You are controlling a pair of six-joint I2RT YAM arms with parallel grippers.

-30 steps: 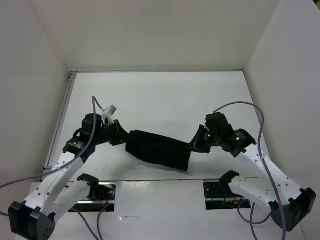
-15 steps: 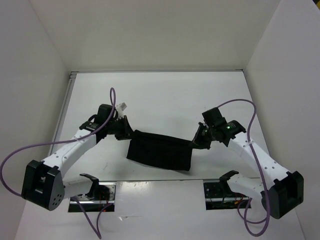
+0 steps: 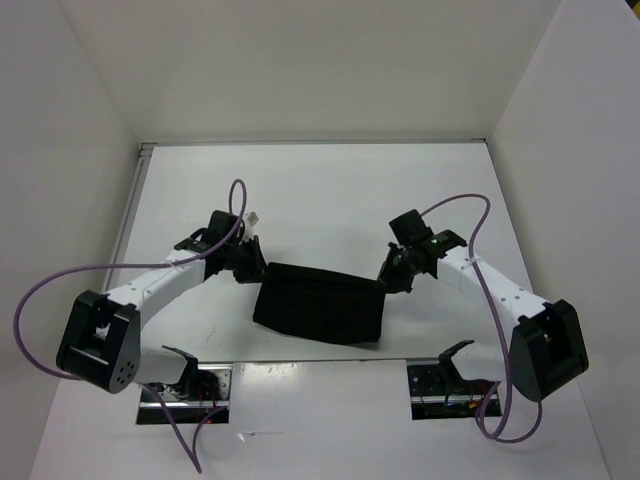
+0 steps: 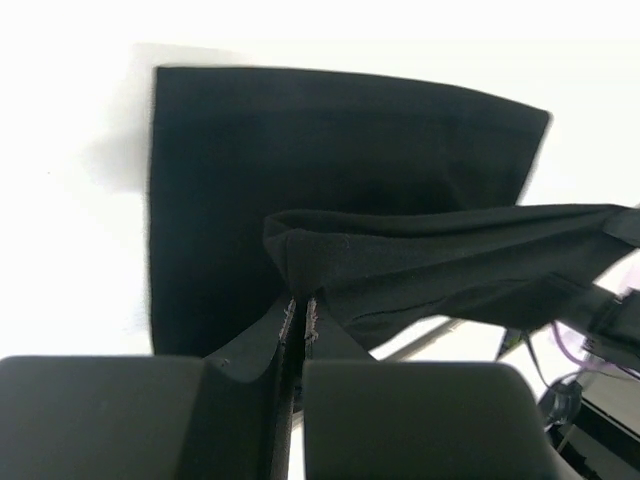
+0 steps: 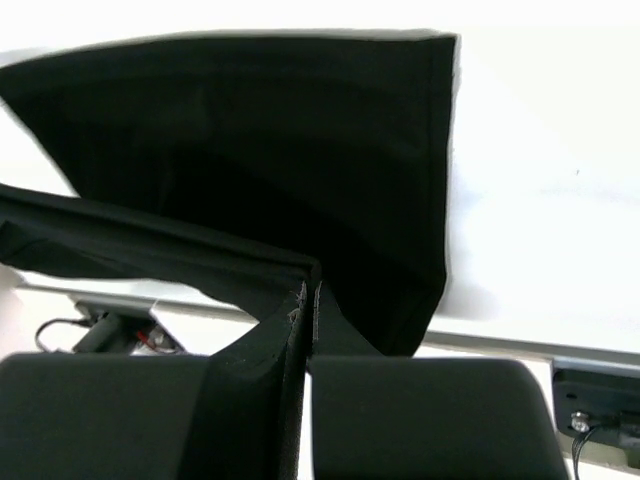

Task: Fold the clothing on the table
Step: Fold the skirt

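Note:
The clothing (image 3: 320,302), a plain black garment, hangs as a wide band between my two grippers above the white table (image 3: 320,200), its lower part reaching toward the near edge. My left gripper (image 3: 259,270) is shut on its upper left corner; in the left wrist view the clothing (image 4: 340,150) spreads below and a pinched fold runs right from the left gripper (image 4: 297,305). My right gripper (image 3: 386,284) is shut on the upper right corner. In the right wrist view the clothing (image 5: 250,130) drapes under the right gripper (image 5: 305,292), with a held edge stretching left.
White walls (image 3: 90,150) enclose the table on the left, back and right. Purple cables (image 3: 60,290) loop off both arms. Two dark openings with wiring (image 3: 445,385) sit at the near edge beside the arm bases.
Both arms have reached farther from the bases, carrying the held top edge of the clothing away from the near edge. The band now hangs more level and squarer.

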